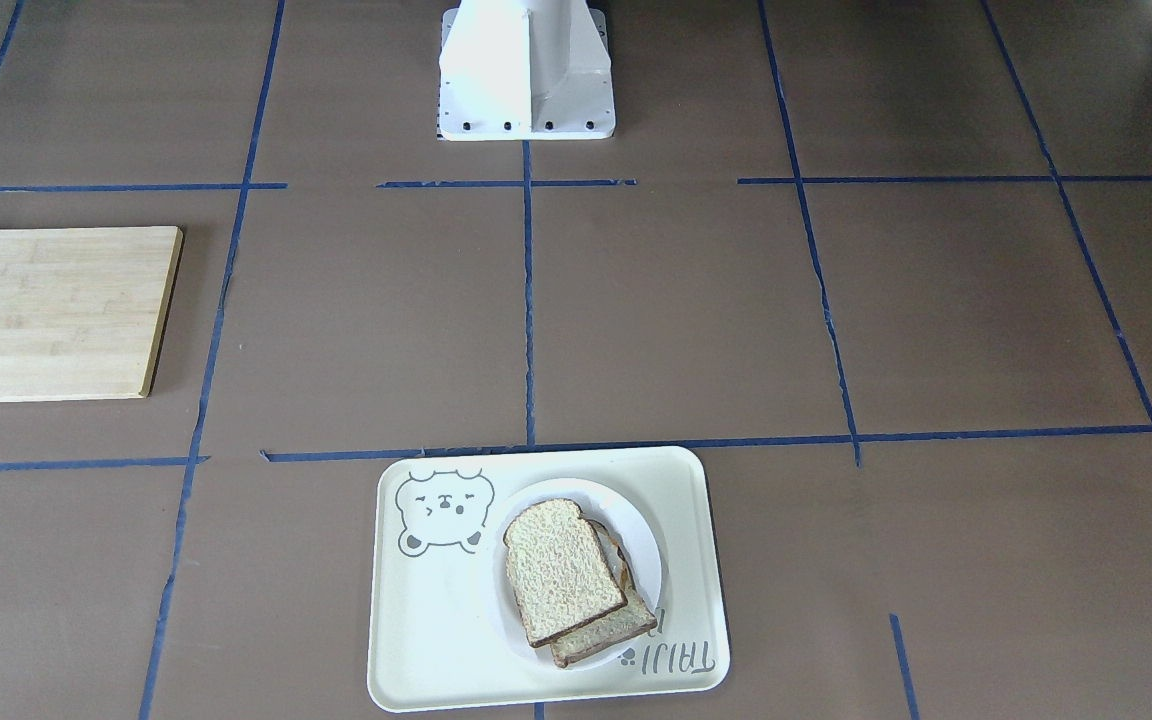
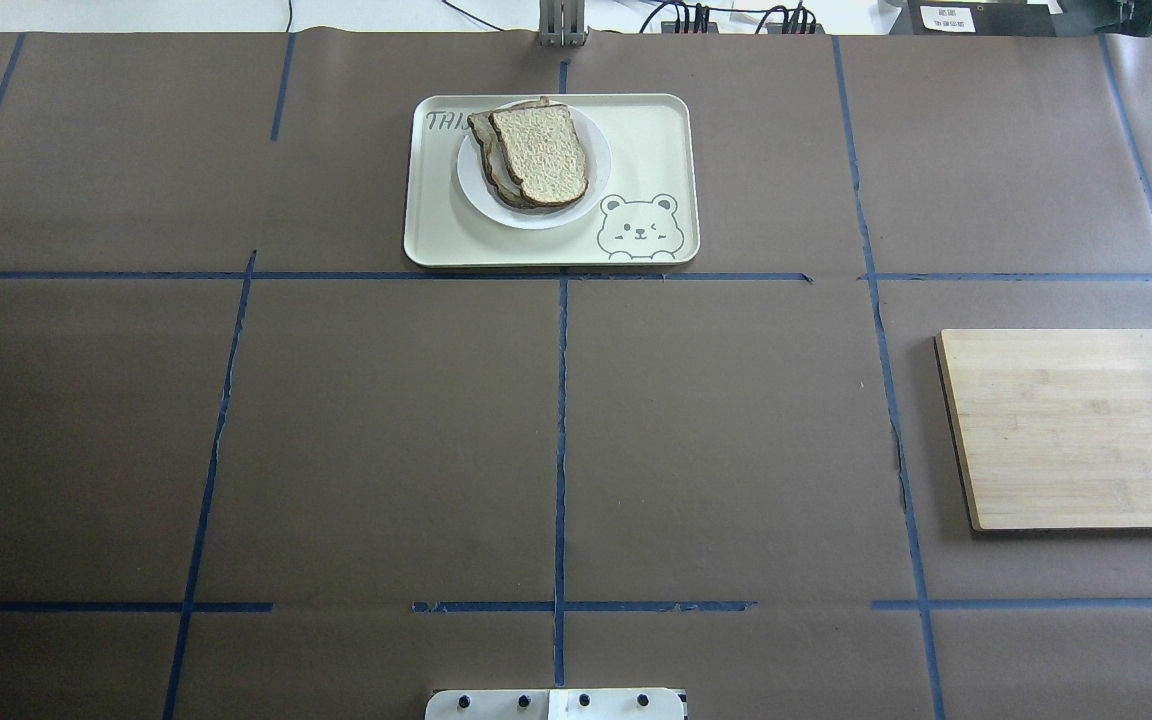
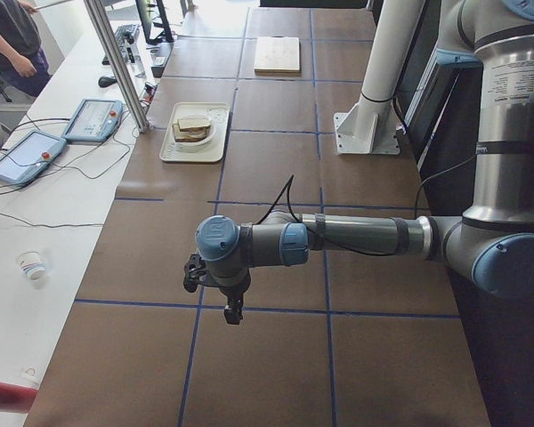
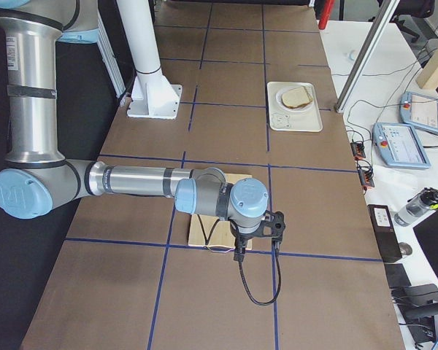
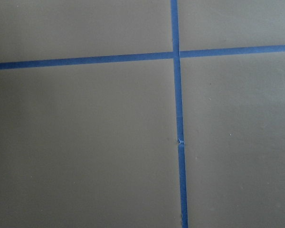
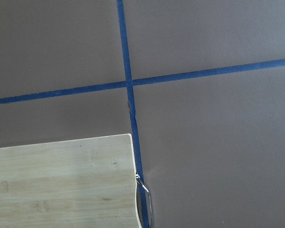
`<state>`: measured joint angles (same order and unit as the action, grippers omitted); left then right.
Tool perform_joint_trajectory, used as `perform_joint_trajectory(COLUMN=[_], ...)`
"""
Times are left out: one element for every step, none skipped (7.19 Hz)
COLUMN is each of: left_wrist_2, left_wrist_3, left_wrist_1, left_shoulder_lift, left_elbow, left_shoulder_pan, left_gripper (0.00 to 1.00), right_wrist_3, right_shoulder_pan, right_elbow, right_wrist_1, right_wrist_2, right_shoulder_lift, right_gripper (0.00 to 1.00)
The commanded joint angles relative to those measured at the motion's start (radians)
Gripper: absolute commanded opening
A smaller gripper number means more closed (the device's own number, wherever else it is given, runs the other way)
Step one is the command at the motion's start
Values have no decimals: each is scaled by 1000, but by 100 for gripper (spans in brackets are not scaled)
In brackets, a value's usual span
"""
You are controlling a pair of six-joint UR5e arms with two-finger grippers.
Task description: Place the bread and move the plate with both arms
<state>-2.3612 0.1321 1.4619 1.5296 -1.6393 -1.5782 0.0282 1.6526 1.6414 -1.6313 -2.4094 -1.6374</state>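
The bread (image 1: 561, 570) is a plain pale-tan slice lying on top of a second slice (image 1: 608, 632), shifted a little off it. Both rest on the plate (image 1: 644, 545), a small white round one. The plate stands on a cream tray (image 1: 436, 620) with a bear drawing. The overhead view shows the same bread (image 2: 541, 155), plate (image 2: 591, 190) and tray (image 2: 656, 130). My left gripper (image 3: 233, 310) hangs over bare table far from the tray. My right gripper (image 4: 239, 251) hangs by the wooden board. Both show only in side views, and they are open.
A wooden board (image 2: 1081, 430) lies on my right side of the table; its corner shows in the right wrist view (image 6: 61, 185). Blue tape lines (image 5: 178, 118) grid the brown table. The white robot base (image 1: 526, 80) stands at the table's edge.
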Motion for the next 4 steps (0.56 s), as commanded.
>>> perform_joint_trajectory(left_wrist_2=[-1,-1,-1,-1], left_wrist_3=[-3,-3,-3,-3], left_wrist_1=[0,0,0,0], left_shoulder_lift=[1,1,1,1], left_elbow=[-2,-1,-1,-1], left_shoulder_pan=[1,1,1,1], left_gripper=[100,100,100,100], right_wrist_3=[1,-1,-1,1], right_shoulder_pan=[0,0,0,0], right_elbow=[-11,-26,-32,-32], right_wrist_1=[115,119,119,117], right_wrist_2=[4,4,4,4], right_shoulder_lift=[-53,-53,-53,-50], right_gripper=[100,100,100,100])
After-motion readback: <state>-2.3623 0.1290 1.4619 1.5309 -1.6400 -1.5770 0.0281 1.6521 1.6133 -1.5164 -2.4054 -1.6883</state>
